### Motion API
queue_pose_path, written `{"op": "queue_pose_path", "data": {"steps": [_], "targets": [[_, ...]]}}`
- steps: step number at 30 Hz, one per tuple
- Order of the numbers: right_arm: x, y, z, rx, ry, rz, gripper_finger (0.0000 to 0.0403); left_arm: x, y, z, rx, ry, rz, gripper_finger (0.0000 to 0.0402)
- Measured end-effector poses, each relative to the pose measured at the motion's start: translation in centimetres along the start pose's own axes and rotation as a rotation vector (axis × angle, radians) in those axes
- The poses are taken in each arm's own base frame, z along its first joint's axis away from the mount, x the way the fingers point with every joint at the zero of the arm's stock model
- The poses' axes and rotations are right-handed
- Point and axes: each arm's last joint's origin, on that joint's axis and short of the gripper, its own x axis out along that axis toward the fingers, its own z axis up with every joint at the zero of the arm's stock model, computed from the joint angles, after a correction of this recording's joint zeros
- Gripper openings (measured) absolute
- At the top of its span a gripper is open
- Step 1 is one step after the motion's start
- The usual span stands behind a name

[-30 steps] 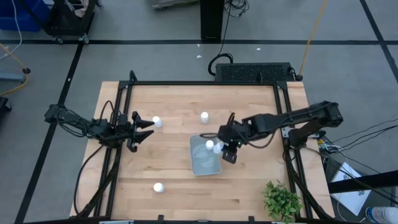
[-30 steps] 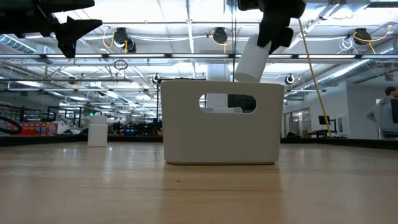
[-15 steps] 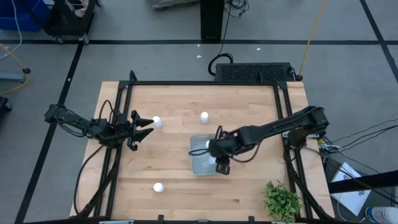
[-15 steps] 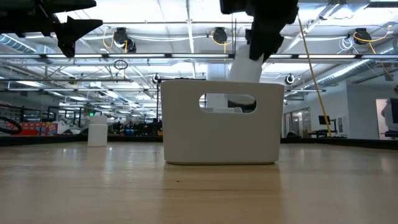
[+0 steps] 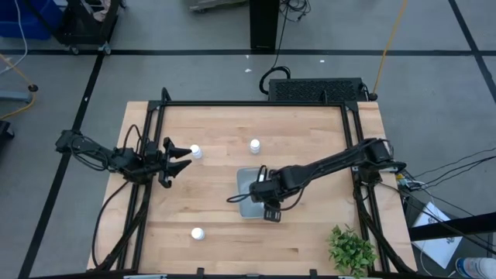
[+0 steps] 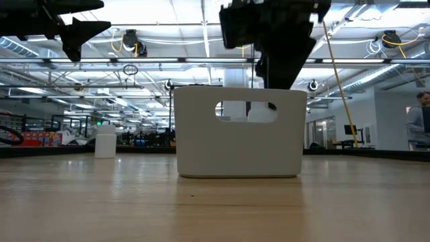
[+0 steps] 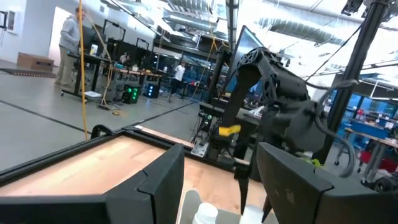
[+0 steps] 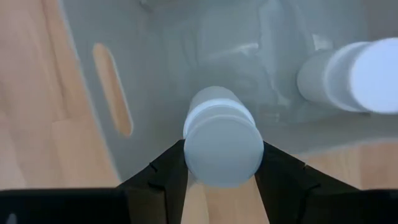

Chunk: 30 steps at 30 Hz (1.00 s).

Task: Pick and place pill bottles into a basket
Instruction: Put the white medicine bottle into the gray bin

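The basket [image 5: 245,183] stands mid-table; it also shows in the low view [image 6: 235,148]. My right gripper [image 5: 269,203] is over it, shut on a white pill bottle [image 8: 222,134] that reaches down inside. A second bottle [image 8: 348,74] lies in the basket. Three bottles stand on the table: one [image 5: 195,152] just right of my left gripper [image 5: 184,156], one [image 5: 254,145] behind the basket and one [image 5: 198,232] near the front. My left gripper is open and empty above the table's left side, and the bottle's cap [image 7: 203,213] shows between its fingers. My right gripper pinches the bottle at its cap end [image 8: 190,152] between its two fingers [image 8: 166,171], one on each side. The fingers come from above, pointing down into the basket. The bottle hangs roughly upright inside the basket walls [image 6: 259,111]; whether its base touches the floor is hidden.
A green plant [image 5: 350,249] stands at the table's near right corner. Black frame rails [image 5: 155,124] run along the table's sides. Bare wood lies in front of and left of the basket.
My right gripper has gone toward the table's near-left and down over the basket, still shut on the bottle. The bottle, which was tilted above the basket's rim, now sits lower, inside the walls and more upright.
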Motion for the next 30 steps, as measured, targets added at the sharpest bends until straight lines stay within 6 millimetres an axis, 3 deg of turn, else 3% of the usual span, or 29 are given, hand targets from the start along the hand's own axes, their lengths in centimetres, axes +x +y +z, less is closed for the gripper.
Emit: {"op": "queue_pose_path", "data": {"steps": [5, 13, 30], "targets": [[1.3, 0.0, 0.0, -0.006, 0.036, -0.015, 0.0154, 0.0, 0.0, 0.0, 0.002, 0.004, 0.0, 0.0209], [1.3, 0.0, 0.1, -0.013, 0.027, -0.007, 0.0157, 0.0, 0.0, -0.1, 0.007, 0.013, 0.002, 0.0209], [1.2, 0.2, 0.3, -0.012, 0.013, 0.022, 0.0205, 0.0, 0.0, -0.2, 0.007, 0.015, 0.002, 0.0209]]}}
